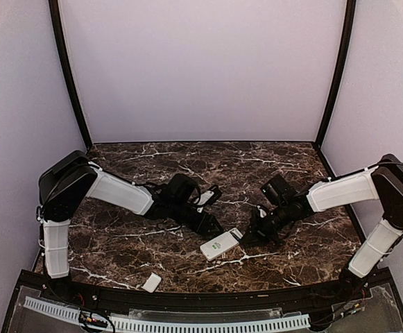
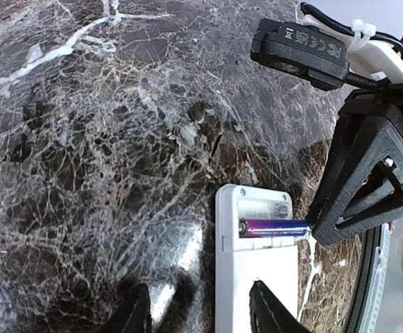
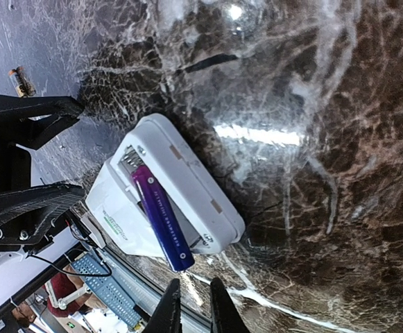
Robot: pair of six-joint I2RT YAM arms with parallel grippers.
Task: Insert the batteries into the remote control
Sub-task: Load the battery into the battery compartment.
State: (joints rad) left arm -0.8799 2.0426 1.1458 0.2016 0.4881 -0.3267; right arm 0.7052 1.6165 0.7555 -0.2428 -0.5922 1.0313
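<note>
The white remote control (image 1: 221, 244) lies back up on the marble, its battery bay open (image 2: 256, 277). A dark bluish battery (image 2: 274, 228) rests slanted in the bay, one end inside and the other end (image 3: 161, 215) jutting past the remote's edge. My right gripper (image 3: 193, 298) has its fingers almost together, empty, with the tips right at that jutting end. My left gripper (image 2: 202, 316) is open: one finger (image 2: 270, 312) sits over the remote's body and the other stands on the table beside it. A pale battery (image 3: 22, 81) lies apart on the marble.
A small white cover plate (image 1: 152, 282) lies near the table's front edge, left of the remote. The black rail (image 1: 187, 302) runs along the near edge. The right arm's wrist camera (image 2: 302, 45) hangs above the remote's far side.
</note>
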